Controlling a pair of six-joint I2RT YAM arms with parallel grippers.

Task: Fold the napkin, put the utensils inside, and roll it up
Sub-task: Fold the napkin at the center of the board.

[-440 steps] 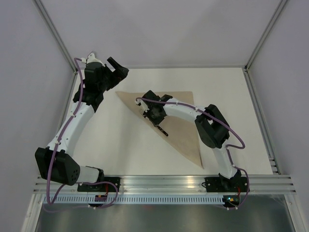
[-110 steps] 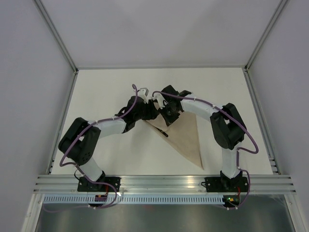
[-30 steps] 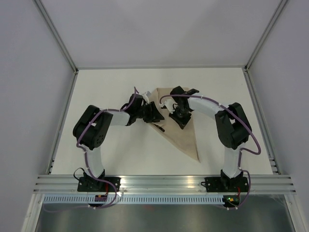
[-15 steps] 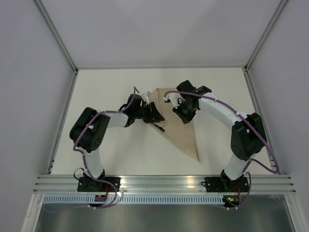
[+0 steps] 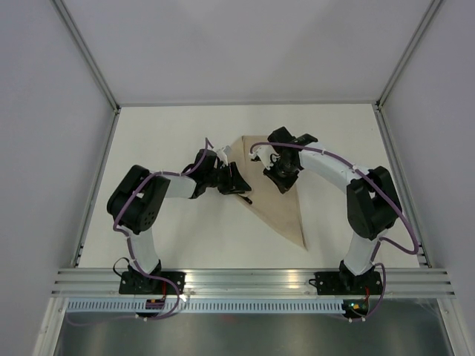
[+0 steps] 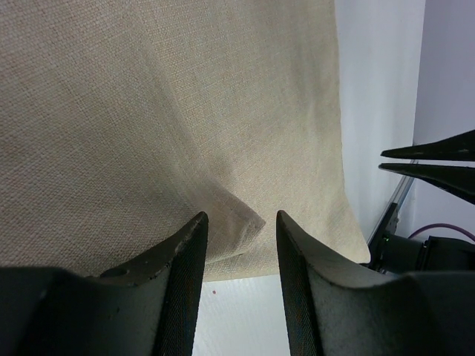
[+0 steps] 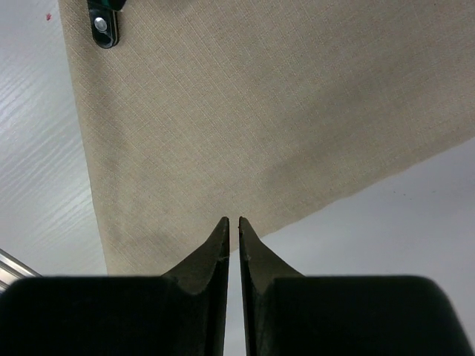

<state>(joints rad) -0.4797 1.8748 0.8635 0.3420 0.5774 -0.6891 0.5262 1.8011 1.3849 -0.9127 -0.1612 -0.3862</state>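
Observation:
The beige napkin (image 5: pixel 288 211) lies folded into a long triangle that narrows toward the near right. Only a dark handle end of the utensils (image 5: pixel 246 199) pokes out at its left edge; the rest is hidden under the cloth. The right wrist view shows that same utensil end (image 7: pixel 104 26). My left gripper (image 5: pixel 237 183) is low at the napkin's left edge. It is open, with a raised folded corner of the napkin (image 6: pixel 249 221) between its tips (image 6: pixel 241 215). My right gripper (image 5: pixel 283 179) is over the upper napkin (image 7: pixel 260 111), shut (image 7: pixel 231 219) with nothing in it.
The white table (image 5: pixel 171 237) is bounded by a metal frame rail (image 5: pixel 252 282) at the near edge and grey walls on the other sides. Both arms arch in from the near edge and meet over the napkin.
The right arm's elbow swung out to the right and partly back, while its gripper stayed over the upper napkin. The left gripper has come down and across to the napkin's left edge.

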